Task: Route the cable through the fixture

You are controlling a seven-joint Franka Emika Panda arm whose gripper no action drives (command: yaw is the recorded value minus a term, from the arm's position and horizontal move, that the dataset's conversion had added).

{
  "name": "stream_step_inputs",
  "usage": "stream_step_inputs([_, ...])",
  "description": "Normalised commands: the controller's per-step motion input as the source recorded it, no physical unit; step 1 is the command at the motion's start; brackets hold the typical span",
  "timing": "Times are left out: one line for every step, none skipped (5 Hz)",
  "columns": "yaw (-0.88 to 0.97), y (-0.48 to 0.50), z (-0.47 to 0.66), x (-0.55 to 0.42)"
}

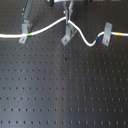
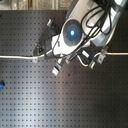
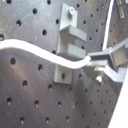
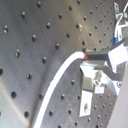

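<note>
First exterior view: long thin white cable (image 1: 50,26) runs across black perforated board (image 1: 64,90), past slanted grey clip (image 1: 24,31) at the first exterior view's left, over forked grey metal fixture (image 1: 67,34), dipping toward another grey clip (image 1: 106,33). Gripper (image 1: 68,19) pinches the cable just above the fixture.

Second exterior view: white arm body (image 2: 75,32) hides the fixture; cable (image 2: 17,57) exits toward the second exterior view's left.

First wrist view: fingers (image 3: 107,57) clamped on cable (image 3: 40,51), which curves up left of fixture (image 3: 67,47).

Second wrist view: cable (image 4: 60,80) gripped.
</note>
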Motion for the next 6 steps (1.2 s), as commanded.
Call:
stream_step_inputs([-0.52,-0.273,-0.28,-0.015])
stream_step_inputs([-0.52,-0.319,-0.26,-0.027])
stream_step_inputs([-0.19,-0.131,-0.34,0.053])
stream_step_inputs([0.10,0.001,-0.37,0.005])
stream_step_inputs([0.09,0.047,-0.45,-0.010])
stream_step_inputs([0.26,0.095,-0.13,0.137])
